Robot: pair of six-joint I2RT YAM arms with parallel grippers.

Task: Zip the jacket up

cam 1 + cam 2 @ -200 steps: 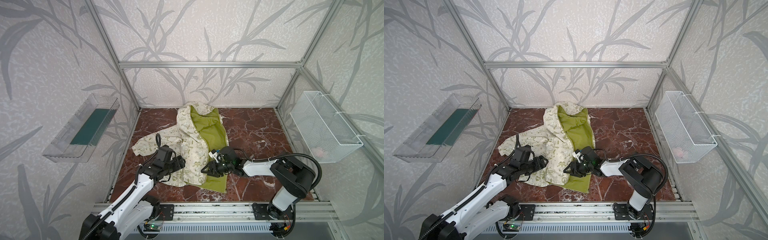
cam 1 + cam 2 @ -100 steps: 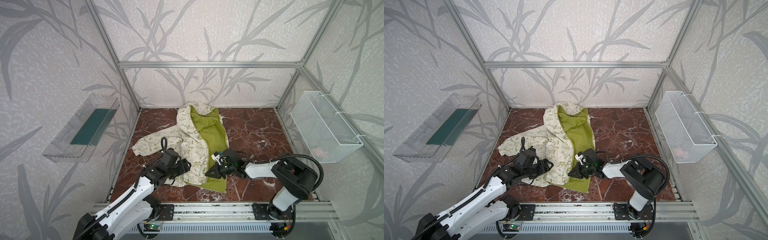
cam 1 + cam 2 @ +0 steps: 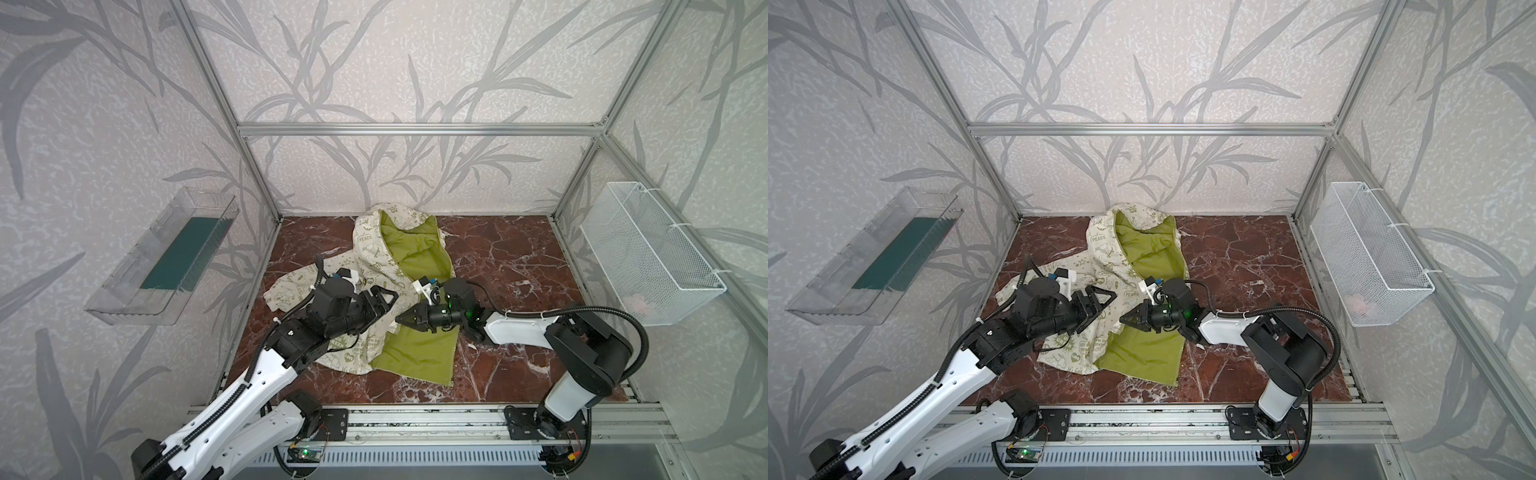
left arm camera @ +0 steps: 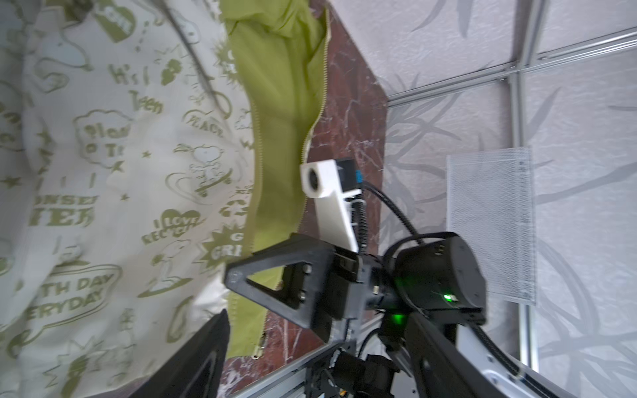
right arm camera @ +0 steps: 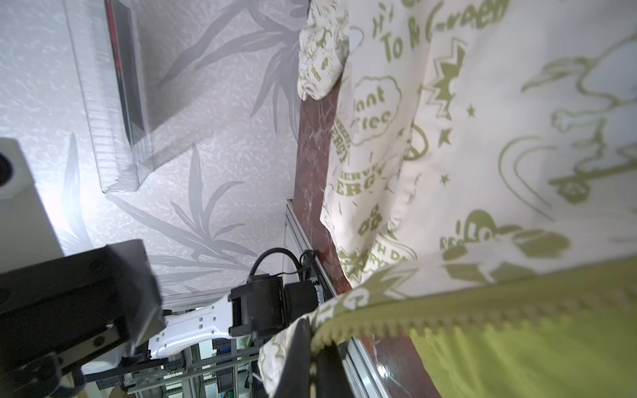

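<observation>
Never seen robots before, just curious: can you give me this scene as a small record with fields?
Garment: cream hooded fabric jacket, olive-green cartoon print, lime-green lining, lying unzipped
Surface: red-brown marble tabletop
Right fingers: shut on the jacket's olive-green zipper edge
Left fingers: open, by the printed front panel

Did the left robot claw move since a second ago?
Yes. The left gripper has moved rightward, away from the clear wall tray and farther over the jacket.
</observation>
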